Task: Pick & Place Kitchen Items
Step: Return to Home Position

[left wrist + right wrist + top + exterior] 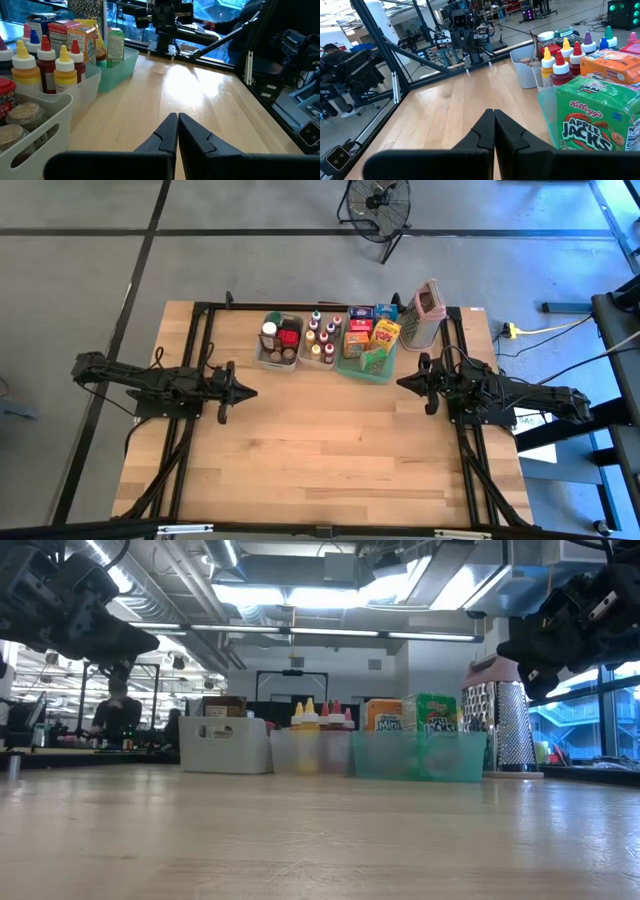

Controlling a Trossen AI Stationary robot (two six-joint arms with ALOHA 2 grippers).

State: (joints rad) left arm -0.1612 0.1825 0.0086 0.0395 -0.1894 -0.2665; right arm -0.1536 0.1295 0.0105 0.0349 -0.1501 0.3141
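Observation:
The kitchen items stand sorted in three containers at the table's far middle: jars in a white tub (278, 342), small bottles with coloured caps (320, 338) in a clear tub, food boxes (368, 340) in a green tray. My left gripper (252, 391) hovers shut, left of the tubs, holding nothing. My right gripper (400, 382) hovers shut, just right of the green tray, near a green cereal box (592, 122), also holding nothing. Both point level toward the table's middle, above the wood.
A metal box grater with a pink top (426, 313) stands right of the green tray. Bare wooden table (320, 450) spreads across the whole near half. Dark frame rails (200, 330) run along the table's left, right and far sides.

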